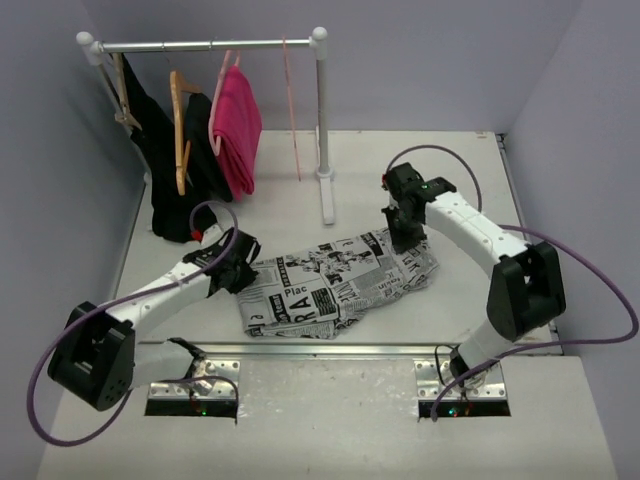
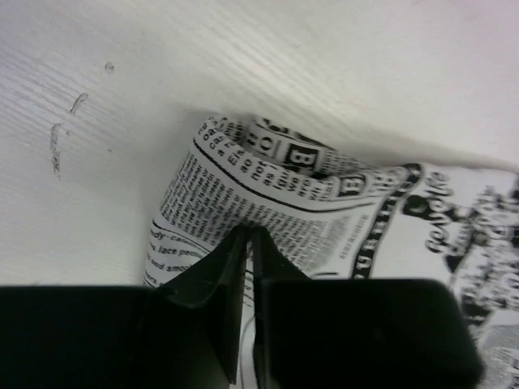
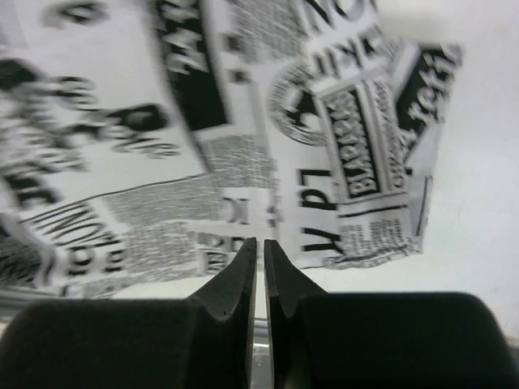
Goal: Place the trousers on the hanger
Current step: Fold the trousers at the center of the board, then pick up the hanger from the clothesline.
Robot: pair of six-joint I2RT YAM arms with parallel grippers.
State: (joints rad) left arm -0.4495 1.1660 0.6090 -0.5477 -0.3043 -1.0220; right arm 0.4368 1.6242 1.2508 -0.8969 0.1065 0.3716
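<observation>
The trousers (image 1: 335, 285) look soft, light and floppy, best taken by the edges. Left fingers (image 2: 231, 267) are closed above the cloth. Right fingers (image 3: 243, 275) are pressed together, grip unclear.

My left arm (image 1: 160, 297) stretches low to the left edge of the trousers (image 1: 320, 290), with the left gripper (image 2: 246, 231) closed and empty over the cloth. My right arm (image 1: 470, 225) bends over their far right corner, the right gripper (image 3: 260, 241) closed to a thin slit.
</observation>
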